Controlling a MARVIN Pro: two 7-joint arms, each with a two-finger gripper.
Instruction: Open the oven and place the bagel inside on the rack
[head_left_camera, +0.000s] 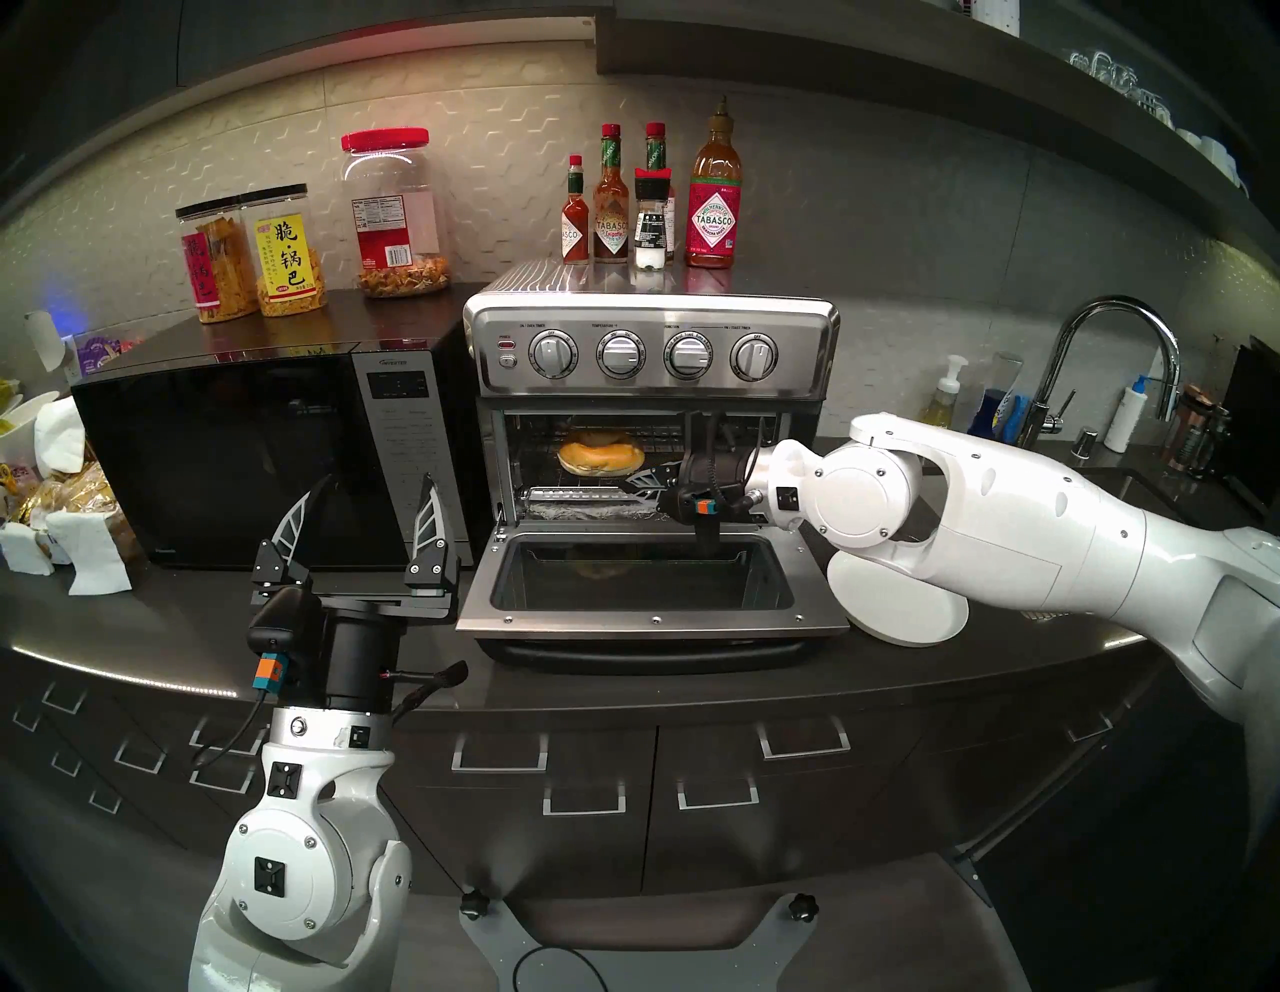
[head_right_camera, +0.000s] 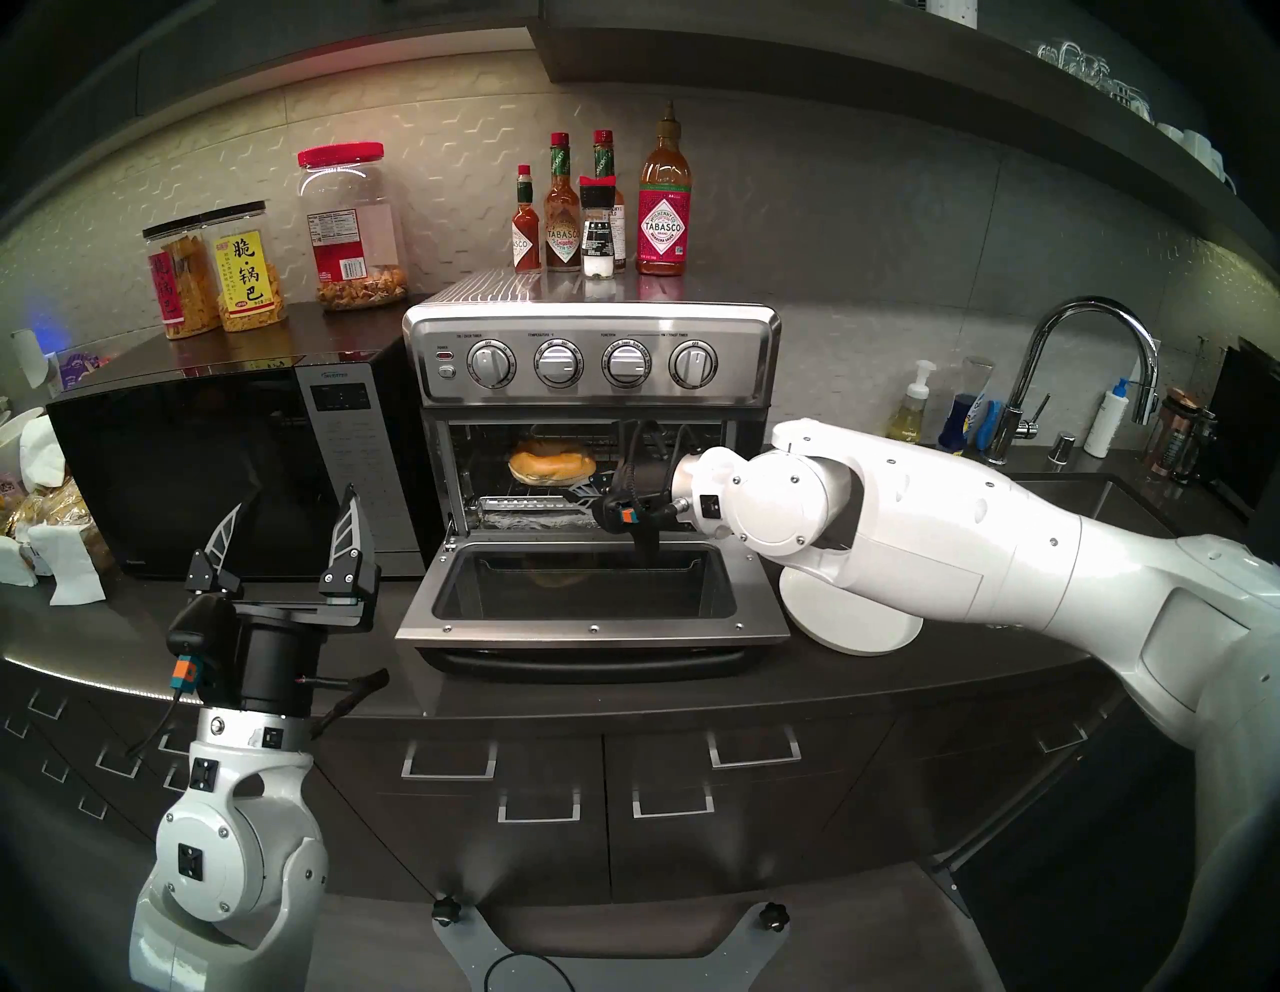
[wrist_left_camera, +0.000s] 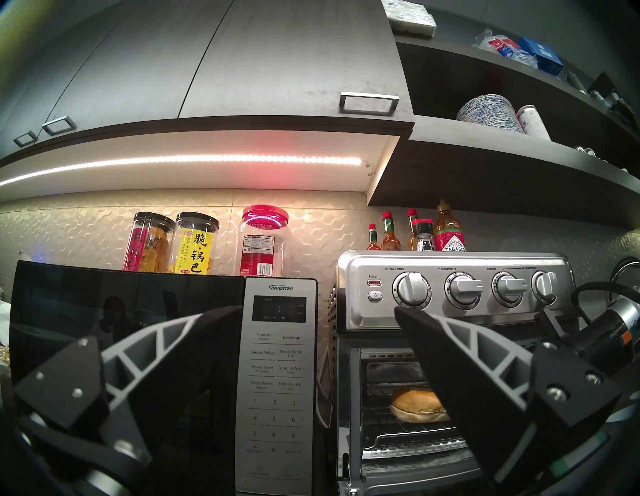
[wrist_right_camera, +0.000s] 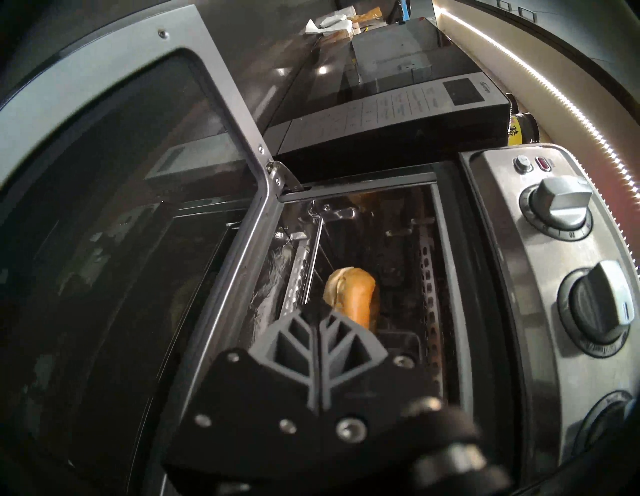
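The stainless-steel oven (head_left_camera: 651, 353) stands with its glass door (head_left_camera: 644, 616) dropped flat onto the counter. Inside, the golden-brown bagel (head_left_camera: 600, 457) (wrist_left_camera: 415, 408) lies flat on the wire rack (wrist_left_camera: 391, 427). My right gripper (head_left_camera: 627, 483) (wrist_right_camera: 320, 313) reaches into the oven mouth from the right. It is shut, fingers pressed together with nothing between them, tips at the bagel's (wrist_right_camera: 353, 294) near right edge. My left gripper (head_left_camera: 377, 485) (wrist_left_camera: 318, 310) points upward in front of the microwave, open and empty.
A black microwave (head_left_camera: 228, 443) stands left of the oven with snack jars (head_left_camera: 277, 256) on top. Sauce bottles (head_left_camera: 651, 201) line the oven's top. A white plate (head_left_camera: 900, 616) lies right of the door, under my right forearm. A faucet (head_left_camera: 1108, 360) and sink are far right.
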